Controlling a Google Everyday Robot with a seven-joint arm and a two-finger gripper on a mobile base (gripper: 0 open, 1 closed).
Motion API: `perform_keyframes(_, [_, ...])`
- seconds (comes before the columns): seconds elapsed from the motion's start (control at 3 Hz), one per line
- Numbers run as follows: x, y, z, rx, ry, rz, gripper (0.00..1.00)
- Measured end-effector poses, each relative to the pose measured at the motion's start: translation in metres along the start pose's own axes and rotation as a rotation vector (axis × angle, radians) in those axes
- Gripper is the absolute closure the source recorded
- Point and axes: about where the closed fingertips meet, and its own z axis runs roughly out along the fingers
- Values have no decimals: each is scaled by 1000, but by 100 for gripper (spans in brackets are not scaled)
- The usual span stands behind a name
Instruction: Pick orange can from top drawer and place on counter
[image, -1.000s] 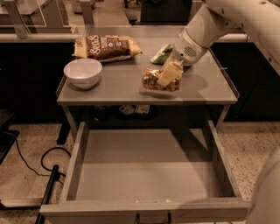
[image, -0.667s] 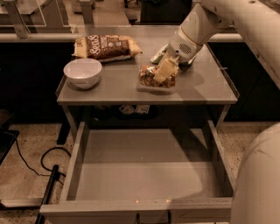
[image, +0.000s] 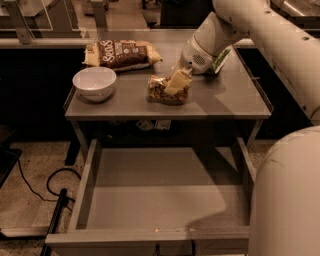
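Observation:
The orange can (image: 161, 92), shiny and creased, is on the counter (image: 227, 97) near its middle front. My gripper (image: 176, 83) reaches down from the upper right and is shut on the can's right side, one pale finger (image: 179, 79) across it. The top drawer (image: 160, 192) is pulled fully open below the counter. Its grey floor is bare, and its dark handle (image: 175, 248) is at the bottom edge.
A white bowl (image: 94, 83) stands at the counter's left front. A brown snack bag (image: 121, 53) lies at the back left. A green packet (image: 220, 59) lies behind my wrist at the back right. My arm's large shell (image: 287, 195) fills the lower right. A black cable (image: 35, 187) lies on the floor at left.
My gripper has moved left across the counter, and the orange can has moved left with it, toward the counter's middle. The bowl, the bag and the drawer have not moved.

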Motion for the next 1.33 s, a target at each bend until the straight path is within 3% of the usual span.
perform_keyframes(0.33, [-5, -3, 11, -11, -11, -19, 100])
perform_keyframes(0.67, [1, -2, 20, -42, -20, 2, 100])
perform_keyframes(1.33, [0, -2, 18, -43, -20, 2, 57])
